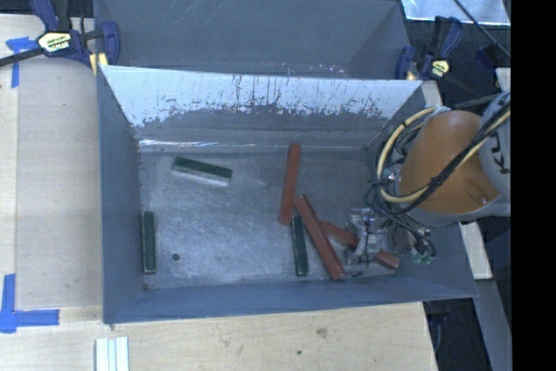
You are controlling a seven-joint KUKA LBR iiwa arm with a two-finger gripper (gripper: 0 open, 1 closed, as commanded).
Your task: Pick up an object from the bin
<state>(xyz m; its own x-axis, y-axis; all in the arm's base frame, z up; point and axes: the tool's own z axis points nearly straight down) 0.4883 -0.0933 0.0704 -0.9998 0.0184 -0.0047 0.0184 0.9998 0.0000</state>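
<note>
Camera view finding: the hand [367, 248] sits low in the lower right corner of the bin [122, 187], among a small heap of sticks. Whether the hand is apart or together cannot be told, as cables and clutter mask it. No item can be confirmed as held.

Items nearest the hand:
- A long red stick [318, 249] lies slantwise just to its left.
- Another long red stick runs slantwise under it, its end showing at the lower right; touching or just beneath cannot be settled.
- A dark green stick [300, 248] lies against the left side of the first long red stick.

A third red stick [291, 180] runs from the heap toward the upper middle of the bin floor. Well apart lie a green-and-white bar [201, 170], at the upper left of the floor, and another green stick [148, 241] along the left wall.

Assessment: the task appears to be at the grasp stage, with the lift not yet done. The likely candidate is one of the red pieces beside the hand. The next move calls for a secure hold on a single piece, then a straight rise clear of the right wall. The crossed sticks may be dragged along or knock the piece loose.
</note>
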